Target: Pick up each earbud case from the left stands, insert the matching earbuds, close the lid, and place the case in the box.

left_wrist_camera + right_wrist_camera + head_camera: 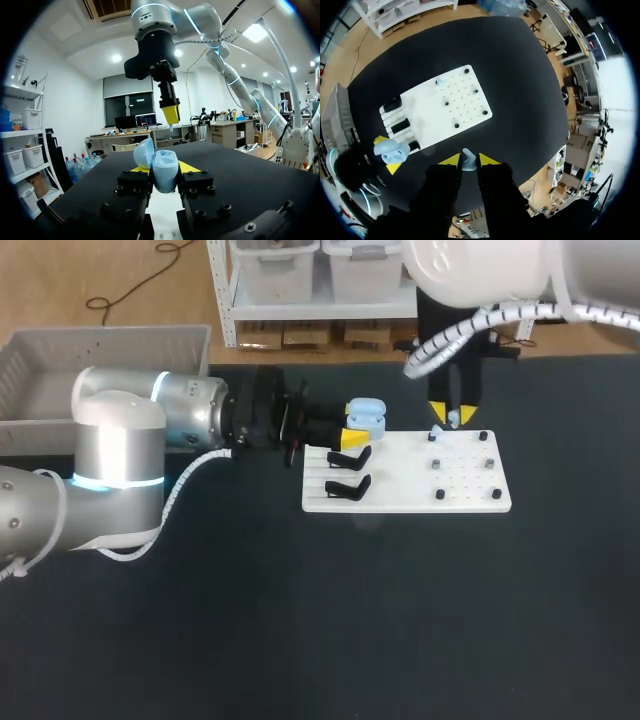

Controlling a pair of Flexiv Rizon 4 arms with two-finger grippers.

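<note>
Left jaws clench one open blue case (pixel 165 172) at the white board's (pixel 410 485) far left corner; right jaws grip one earbud (pixel 468 159), plainest from the right wrist, where a second earbud (pixel 440 81) lies on the board.

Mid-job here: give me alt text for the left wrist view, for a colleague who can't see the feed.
The left hand is shut on a light blue earbud case with its lid open, held above the black table. Ahead of and above the case, the right hand hangs with its yellow tips pointing down toward it.
</note>
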